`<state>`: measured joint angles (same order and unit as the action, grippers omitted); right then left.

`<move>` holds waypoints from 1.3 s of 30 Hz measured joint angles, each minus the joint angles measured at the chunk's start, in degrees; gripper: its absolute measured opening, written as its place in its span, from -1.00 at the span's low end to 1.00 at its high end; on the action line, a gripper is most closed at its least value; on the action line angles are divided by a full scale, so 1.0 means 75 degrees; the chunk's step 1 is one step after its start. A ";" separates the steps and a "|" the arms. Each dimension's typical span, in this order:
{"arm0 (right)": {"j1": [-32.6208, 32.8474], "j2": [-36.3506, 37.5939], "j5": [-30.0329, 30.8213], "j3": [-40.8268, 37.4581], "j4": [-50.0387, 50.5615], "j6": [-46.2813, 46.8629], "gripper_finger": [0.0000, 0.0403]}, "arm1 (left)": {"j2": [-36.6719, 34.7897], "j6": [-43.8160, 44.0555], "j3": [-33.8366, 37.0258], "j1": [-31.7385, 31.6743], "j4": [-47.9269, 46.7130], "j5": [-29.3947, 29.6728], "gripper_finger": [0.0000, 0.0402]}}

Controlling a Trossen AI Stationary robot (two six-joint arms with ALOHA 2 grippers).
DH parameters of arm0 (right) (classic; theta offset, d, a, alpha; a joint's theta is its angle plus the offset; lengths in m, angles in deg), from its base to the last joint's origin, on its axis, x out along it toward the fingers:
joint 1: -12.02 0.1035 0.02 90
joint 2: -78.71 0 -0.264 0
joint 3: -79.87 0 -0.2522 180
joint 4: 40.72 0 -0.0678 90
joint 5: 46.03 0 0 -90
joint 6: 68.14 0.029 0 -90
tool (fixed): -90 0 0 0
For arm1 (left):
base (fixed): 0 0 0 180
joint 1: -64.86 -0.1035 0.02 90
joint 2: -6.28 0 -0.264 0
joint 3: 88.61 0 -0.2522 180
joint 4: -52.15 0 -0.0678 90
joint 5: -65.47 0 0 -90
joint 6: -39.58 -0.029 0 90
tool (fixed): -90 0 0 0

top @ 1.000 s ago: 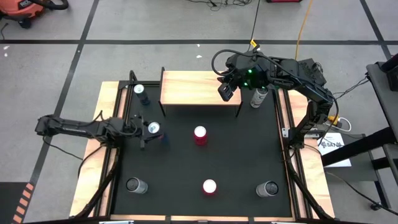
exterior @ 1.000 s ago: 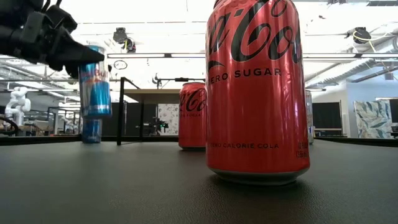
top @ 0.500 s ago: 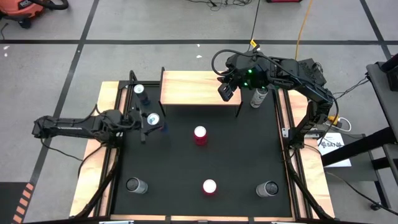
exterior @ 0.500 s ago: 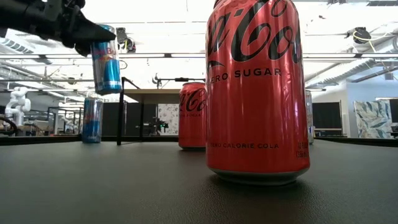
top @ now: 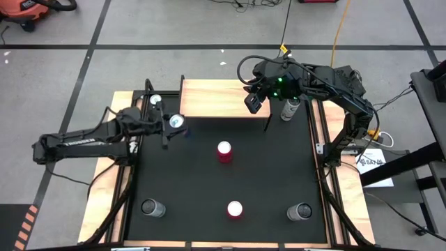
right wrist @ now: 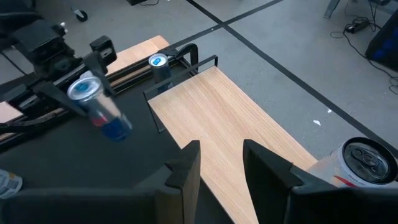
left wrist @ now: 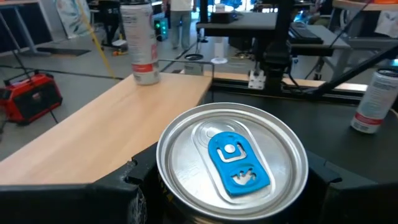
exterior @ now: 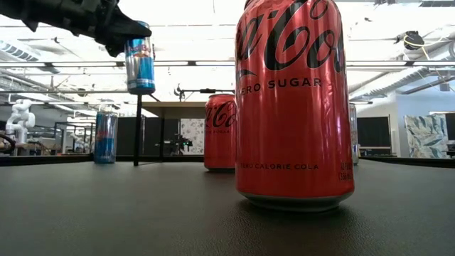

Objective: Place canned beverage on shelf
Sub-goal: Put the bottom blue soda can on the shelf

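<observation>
A blue-and-silver beverage can (top: 176, 122) hangs in the air at the left end of the shelf (top: 219, 97), a light-wood board on thin black legs. In the low view the can (exterior: 140, 67) has its base above the board's height. My left gripper (top: 172, 125) is shut on it, reaching in from the table's left. My right gripper (top: 252, 102) hovers open over the shelf's right end, and the board (right wrist: 217, 118) shows through the gap between its fingers. My left gripper pinches the can's upper side wall (left wrist: 166, 198), just below the rim, between its two fingers (left wrist: 134, 196), one on each opposite side. The fingers come in about level from the table's left. The can stays upright, top up, lifted clear of the table.
A second blue can (top: 155, 102) stands at the far left corner, and a white can (top: 289, 108) stands beside the shelf's right end. Two red cans (top: 224, 150) (top: 234, 209) and two grey cans (top: 151, 207) (top: 300, 211) stand on the black mat.
My left gripper has risen and swung toward the table's far edge and the shelf's left end, carrying the blue can. The can stays upright and has gone from just above the table to above the board's height.
</observation>
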<state>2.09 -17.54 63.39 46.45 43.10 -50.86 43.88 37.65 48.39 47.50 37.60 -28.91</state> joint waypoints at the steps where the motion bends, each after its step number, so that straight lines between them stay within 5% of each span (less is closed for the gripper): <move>1: 0.0000 0.0000 0.0000 0.0000 0.0000 0.0000 -0.47 | 0.0094 0.0003 -0.0086 -0.0154 0.0002 -0.0129 0.14; 16: 0.0000 -0.0023 0.0003 0.0000 0.0000 -0.0059 -0.47 | 0.1721 -0.0221 -0.1290 -0.2511 -0.0037 -0.2075 0.14; 39: -0.0026 -0.0032 -0.0017 -0.0353 -0.0122 -0.0600 -0.47 | 0.4404 -0.1249 -0.3143 -0.5029 -0.0038 -0.5156 0.14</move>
<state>1.89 -17.78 63.25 43.80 42.18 -55.36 76.92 28.28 24.82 9.78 37.32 -67.58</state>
